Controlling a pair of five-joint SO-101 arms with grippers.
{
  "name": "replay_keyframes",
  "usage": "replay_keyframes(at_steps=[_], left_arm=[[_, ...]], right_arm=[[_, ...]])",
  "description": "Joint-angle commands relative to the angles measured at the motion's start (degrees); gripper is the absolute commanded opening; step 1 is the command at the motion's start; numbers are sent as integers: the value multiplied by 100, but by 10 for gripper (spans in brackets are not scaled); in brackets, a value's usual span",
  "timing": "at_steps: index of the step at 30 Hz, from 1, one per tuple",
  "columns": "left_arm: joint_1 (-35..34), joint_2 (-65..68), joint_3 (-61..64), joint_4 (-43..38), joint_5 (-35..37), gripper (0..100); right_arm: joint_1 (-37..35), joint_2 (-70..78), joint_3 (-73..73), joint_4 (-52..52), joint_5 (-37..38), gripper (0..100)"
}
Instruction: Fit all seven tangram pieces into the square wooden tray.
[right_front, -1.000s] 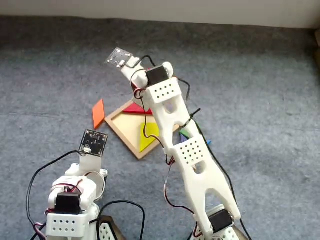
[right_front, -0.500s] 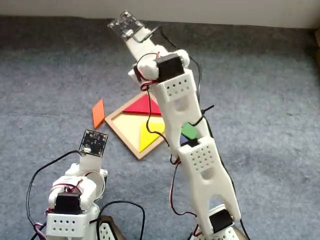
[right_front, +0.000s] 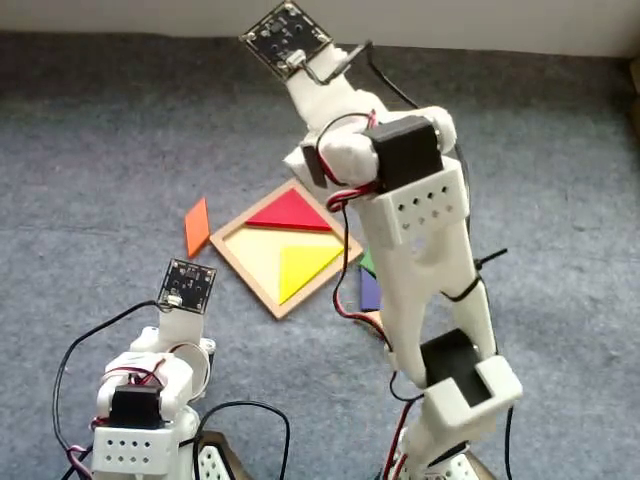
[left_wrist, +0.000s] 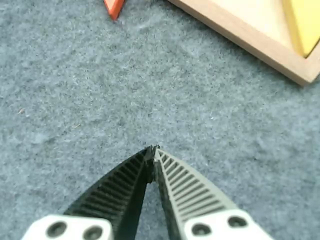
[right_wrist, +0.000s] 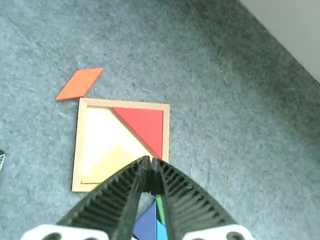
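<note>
The square wooden tray (right_front: 246, 278) lies on the grey carpet, turned like a diamond. Inside it sit a red triangle (right_front: 290, 212) and a yellow triangle (right_front: 305, 268). An orange parallelogram (right_front: 197, 227) lies just outside the tray's left corner. Green (right_front: 367, 262) and blue (right_front: 370, 290) pieces lie off its right side, partly hidden by the tall arm. My right gripper (right_wrist: 150, 161) is shut and empty, high above the tray (right_wrist: 76, 145) and red triangle (right_wrist: 145, 125). My left gripper (left_wrist: 152, 150) is shut and empty, low over bare carpet short of the tray (left_wrist: 240, 37).
The right arm (right_front: 420, 230) stands tall over the tray's right side and the pieces there. The left arm's base (right_front: 140, 410) sits folded at the front left. Open carpet stretches to the left and the far right. A pale wall edge runs along the back.
The right arm has lifted and drawn back from the tray, uncovering the red and yellow triangles. The left arm has stayed still.
</note>
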Motion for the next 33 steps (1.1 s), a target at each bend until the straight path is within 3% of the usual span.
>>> replay_keyframes(at_steps=[1,10,18,24,27,29,32,33], left_arm=[[-40,-84,119,18,53,32],[31,-84,119,18,53,32],[400,-84,119,18,62,31],[338,-92,-48,35,26,31],[-57,-92,-646,18,0,34],[-303,-92,-1086,-88,-580,34],[-505,-84,-1429,-536,-2031,34],[-497,-57,-1490,-695,-2101,34]], right_arm=[[233,-945,901,101,-79,19],[927,-2062,3011,-22,-343,19],[1420,-3064,5182,-1086,-967,19],[1736,-4136,6923,-1965,-1055,19],[1938,-4637,7785,-2369,-1055,19],[2088,-4884,8321,-2677,-1055,19],[2334,-5130,9042,-3275,-1108,19],[2387,-5174,9262,-3459,-1196,19]])
